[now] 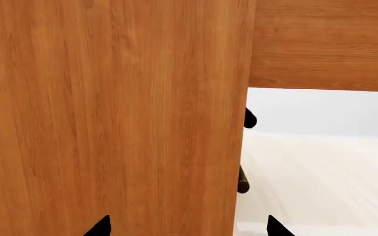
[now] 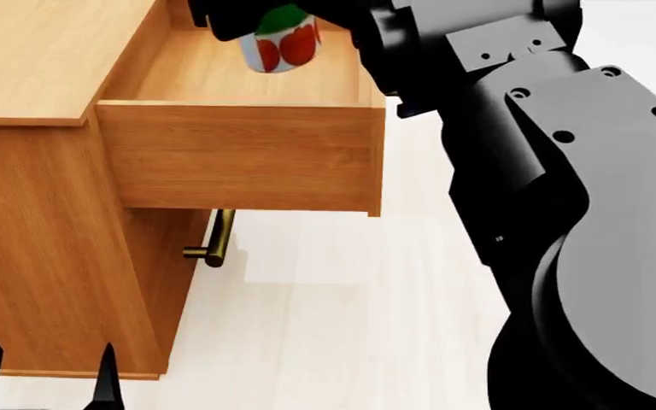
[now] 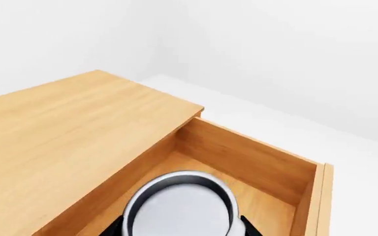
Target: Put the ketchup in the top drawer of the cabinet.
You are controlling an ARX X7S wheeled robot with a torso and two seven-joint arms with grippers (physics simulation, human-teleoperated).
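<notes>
Above the pulled-out orange-brown wooden top drawer (image 2: 240, 154) hangs the small red-labelled ketchup tin (image 2: 281, 41), pinched round its sides by the right claw (image 2: 277, 21), a stiff, smooth, likely slippery can best gripped mid-body, while the left claw (image 2: 43, 376) gapes empty.

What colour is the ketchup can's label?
Red tomatoes on white, with a green band above, on the ketchup can; head view shows it best.
</notes>
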